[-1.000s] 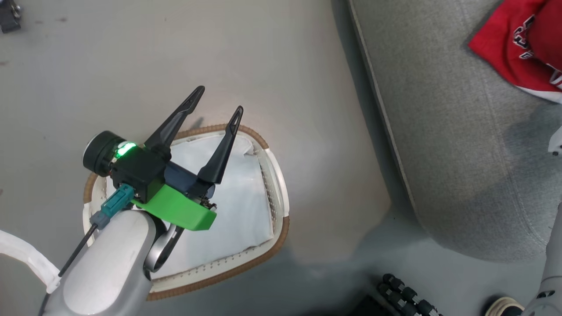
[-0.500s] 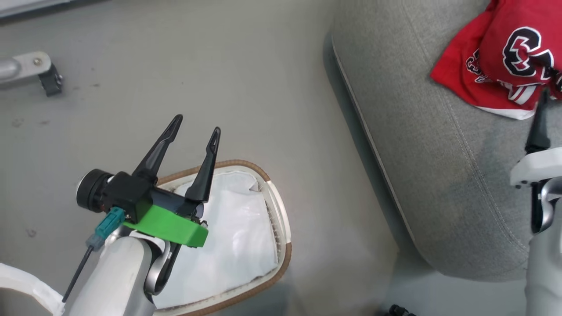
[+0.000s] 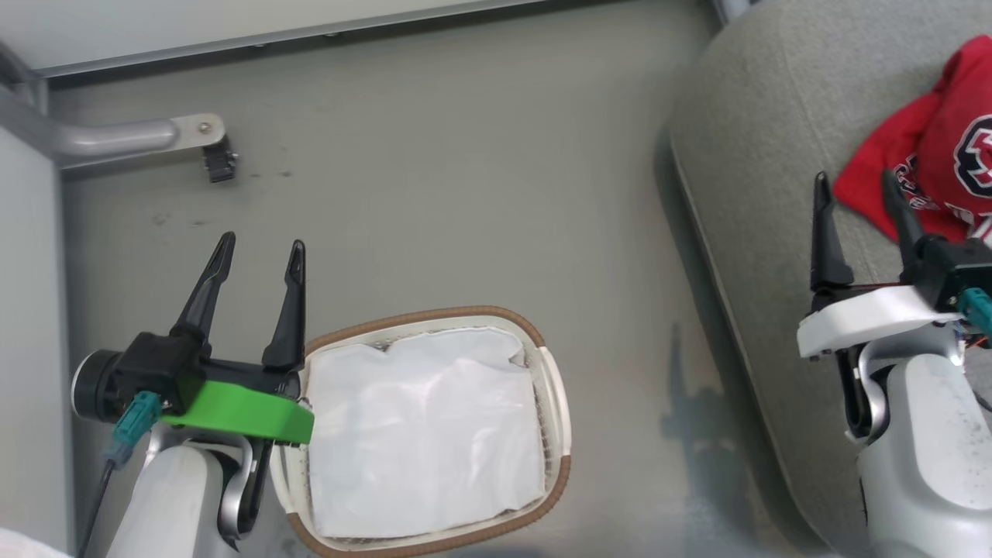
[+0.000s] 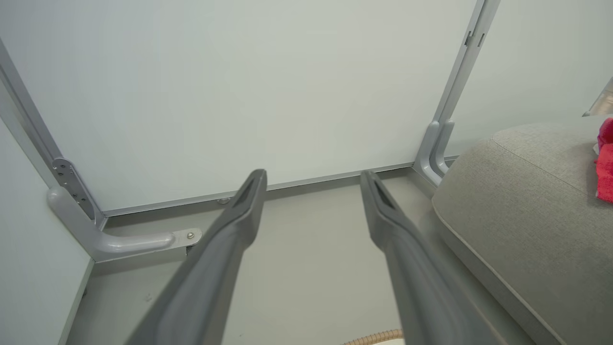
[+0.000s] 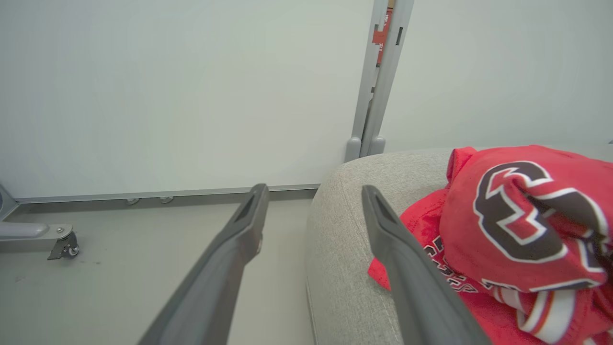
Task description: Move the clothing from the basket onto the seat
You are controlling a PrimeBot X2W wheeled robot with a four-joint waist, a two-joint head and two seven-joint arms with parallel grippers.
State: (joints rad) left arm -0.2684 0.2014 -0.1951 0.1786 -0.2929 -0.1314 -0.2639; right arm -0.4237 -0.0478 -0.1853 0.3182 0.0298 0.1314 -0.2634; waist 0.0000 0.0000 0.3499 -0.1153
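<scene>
The red clothing (image 3: 938, 170) with black-and-white lettering lies bunched on the light-grey seat (image 3: 759, 201) at the right; it also appears in the right wrist view (image 5: 517, 225) and as a red edge in the left wrist view (image 4: 604, 167). The white basket (image 3: 555, 403) with its brown rim stands on the floor, and only its white liner (image 3: 422, 434) shows inside. My right gripper (image 3: 855, 186) hangs open over the seat, just left of the clothing, holding nothing. My left gripper (image 3: 260, 249) is open and empty over the floor, left of the basket.
A pale wall panel (image 3: 232, 19) runs along the back, with a grey metal foot and caster (image 3: 209, 143) on the floor at the back left. A grey upright post (image 5: 378, 76) stands behind the seat. Grey floor (image 3: 465, 194) lies between basket and seat.
The head camera has turned, shifting the whole picture. My right gripper has come into view, open beside the clothing on the seat. My left gripper now points past the basket's left side.
</scene>
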